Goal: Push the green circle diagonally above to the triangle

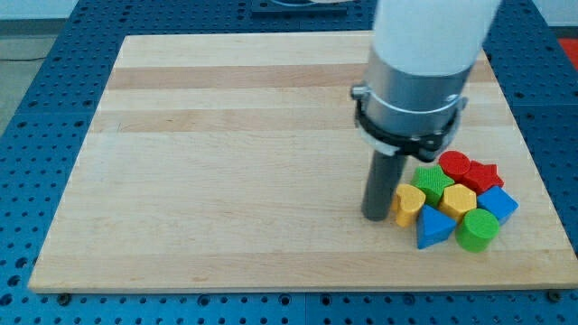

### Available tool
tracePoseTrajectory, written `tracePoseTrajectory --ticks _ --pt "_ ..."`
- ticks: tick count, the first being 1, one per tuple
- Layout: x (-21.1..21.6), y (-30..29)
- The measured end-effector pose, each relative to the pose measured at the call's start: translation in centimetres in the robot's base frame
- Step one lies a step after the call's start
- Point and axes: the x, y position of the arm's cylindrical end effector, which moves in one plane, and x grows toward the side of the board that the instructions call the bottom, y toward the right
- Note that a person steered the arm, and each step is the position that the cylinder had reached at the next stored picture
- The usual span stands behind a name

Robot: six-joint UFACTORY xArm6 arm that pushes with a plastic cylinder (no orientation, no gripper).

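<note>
No jaws on this rig, so nothing to call open or closed, just a dark rod with my tip (376, 217) sitting on the wooden board (226, 162), right beside the view's left edge of the cluster and just about touching a yellow block (408, 204). Counted eight blocks, all bunched near the board's lower right: two green, two yellow, two blue, two red. Green circle (477, 230) is at the cluster's bottom right, with the blue triangle (433, 227) just to its left. Other green block (433, 182) sits higher up, second yellow block (458, 200) in the middle, blue block (498, 204) on the right, red blocks (454, 164) and (484, 174) on top
</note>
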Motion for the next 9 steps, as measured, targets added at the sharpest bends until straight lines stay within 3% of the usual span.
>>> tracePoseTrajectory --ticks 1,2,3,6,9 --pt "3.5 -3.6" --pt "6.8 -3.4" --pt "7.1 0.6" --pt "7.0 14.9" --pt "1.9 10.2"
